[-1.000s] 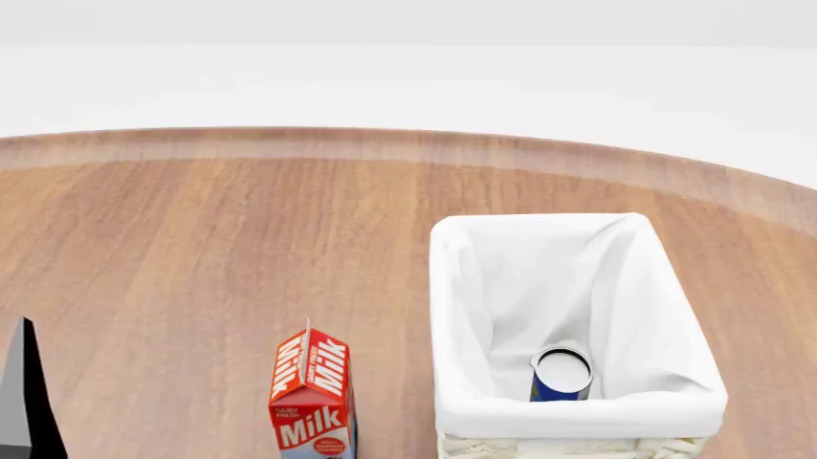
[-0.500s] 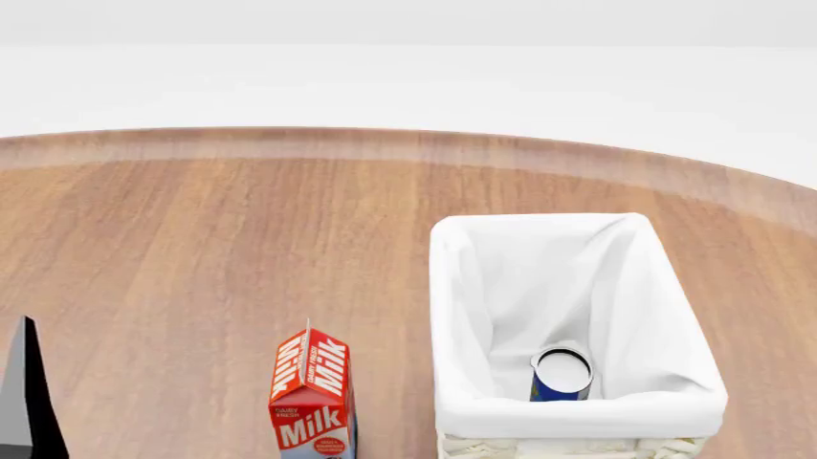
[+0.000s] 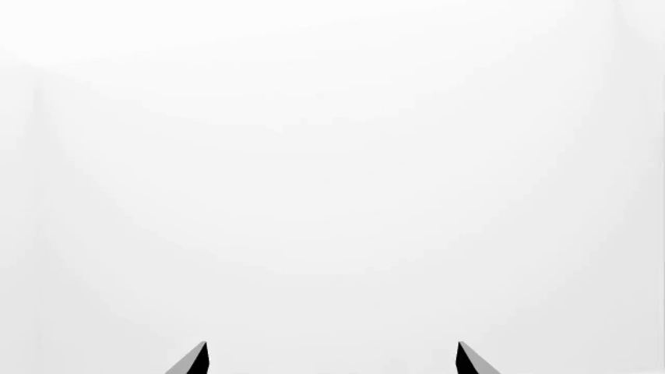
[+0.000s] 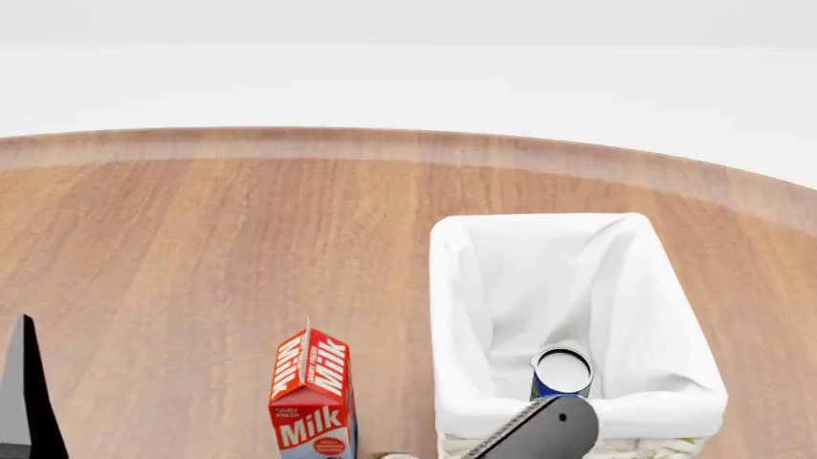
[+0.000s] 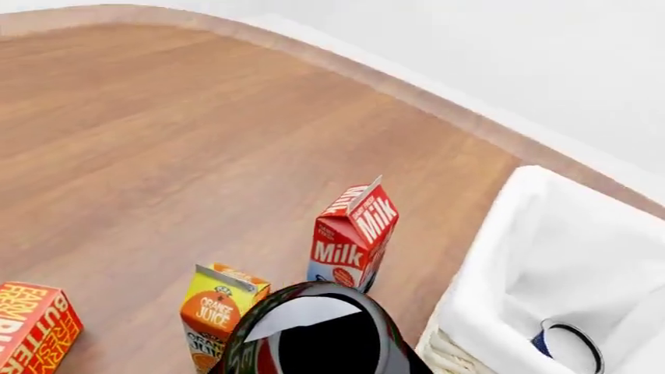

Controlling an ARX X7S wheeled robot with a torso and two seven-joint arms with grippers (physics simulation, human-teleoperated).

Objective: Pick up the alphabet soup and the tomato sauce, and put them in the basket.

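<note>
Alphabet soup (image 4: 562, 373) stands upright inside the basket (image 4: 450, 287), near the surface's (image 4: 191, 249) near edge. Tomato sauce (image 5: 311, 339) — clamped in the right tool (image 5: 317, 351), beside the basket rim. Left tool (image 3: 332, 360) — fingertips spread, nothing between them.

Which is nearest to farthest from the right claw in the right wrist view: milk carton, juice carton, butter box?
1. Juice carton: close beside the right claw, which carries the tomato can.
2 and 3. Milk carton, standing beyond the juice carton, and butter box, off sideways past the juice carton. Both are clearly farther, but too close to call between them.
</note>
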